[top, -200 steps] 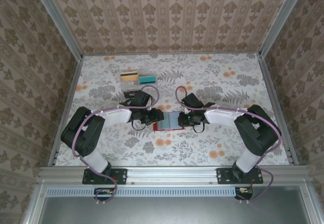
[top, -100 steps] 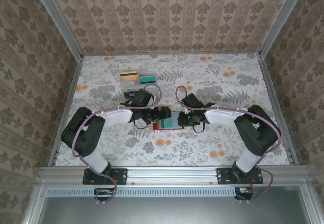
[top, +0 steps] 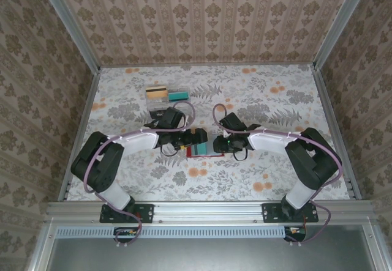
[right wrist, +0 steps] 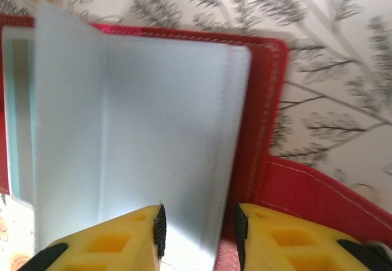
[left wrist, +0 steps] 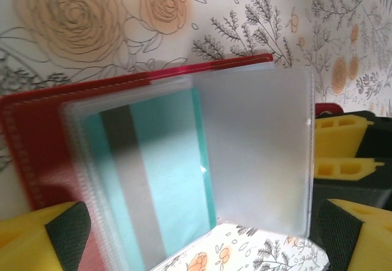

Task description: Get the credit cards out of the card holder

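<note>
Between the two arms, near the middle of the floral-patterned surface (top: 245, 185), the flat red folding card holder (left wrist: 37, 142) lies spread open with its stack of clear plastic sleeves facing up. One frosted sleeve leaf (left wrist: 257, 148) stands lifted off the stack, and under the sleeves on the holder's left half sits a thin teal plastic card with a dark stripe (left wrist: 165, 179), not yet taken out. The left hand (left wrist: 202, 234) hangs over the holder's left half, its yellow pads spread as wide as they go on either side of the sleeves and gripping nothing. The right hand (right wrist: 199, 231) is at the holder's right edge with its jaws only a narrow gap apart, the corner of a sleeve and the red cover lying in that gap; I cannot tell whether the pads actually press on them. Well beyond the holder's far edge lie a tan card with a dark stripe (top: 157, 92) and another teal card (top: 178, 95) just beside it. The likely trouble is that the holder may be barely pinned, so any pull on the teal card could drag the whole holder across the surface. The lifted leaf could also flop back over the card. With both hands crowded over the holder, a careless close could nip sleeve and card together, or knock one hand into the other.
</note>
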Action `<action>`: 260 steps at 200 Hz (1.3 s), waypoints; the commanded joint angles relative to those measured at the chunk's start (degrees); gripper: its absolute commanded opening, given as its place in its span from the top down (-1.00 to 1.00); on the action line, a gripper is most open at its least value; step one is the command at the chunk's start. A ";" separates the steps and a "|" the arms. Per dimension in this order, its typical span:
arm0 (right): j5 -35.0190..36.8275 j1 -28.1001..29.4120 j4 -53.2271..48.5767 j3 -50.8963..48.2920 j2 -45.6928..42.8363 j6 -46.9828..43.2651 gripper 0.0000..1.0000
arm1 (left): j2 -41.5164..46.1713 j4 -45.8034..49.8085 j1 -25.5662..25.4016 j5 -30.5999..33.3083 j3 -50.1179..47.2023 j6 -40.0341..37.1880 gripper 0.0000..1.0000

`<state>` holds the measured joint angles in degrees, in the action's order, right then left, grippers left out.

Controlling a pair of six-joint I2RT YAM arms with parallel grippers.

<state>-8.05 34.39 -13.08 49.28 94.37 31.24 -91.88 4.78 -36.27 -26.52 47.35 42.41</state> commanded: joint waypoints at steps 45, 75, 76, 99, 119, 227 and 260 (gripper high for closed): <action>-0.46 -1.08 -3.56 4.36 -7.62 -0.42 0.26 | 3.61 7.09 2.87 5.24 0.46 -2.52 -0.25; -6.98 -0.21 -0.60 6.42 -4.52 0.55 0.35 | 0.89 6.95 2.53 4.97 0.58 -2.21 0.63; -7.20 -0.16 -0.53 6.47 -4.45 0.56 0.36 | 0.86 6.93 2.53 4.98 0.61 -2.23 0.66; -11.37 0.15 1.49 7.33 -1.01 2.00 0.48 | -0.73 6.38 1.87 4.66 0.73 -2.24 1.00; -13.84 0.21 3.75 7.11 1.12 3.45 0.55 | -2.19 7.04 1.39 5.00 1.04 -2.31 1.00; -16.47 -0.38 8.53 5.79 8.73 7.72 0.55 | -5.54 8.91 0.94 5.16 1.18 -2.37 1.00; -17.19 -0.38 9.57 5.66 9.71 8.48 0.54 | -5.51 8.87 0.76 5.08 1.30 -2.42 1.00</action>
<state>-23.59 34.33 -4.89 55.53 103.13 38.41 -96.09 11.35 -34.96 -21.87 48.05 40.49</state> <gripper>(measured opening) 0.230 0.049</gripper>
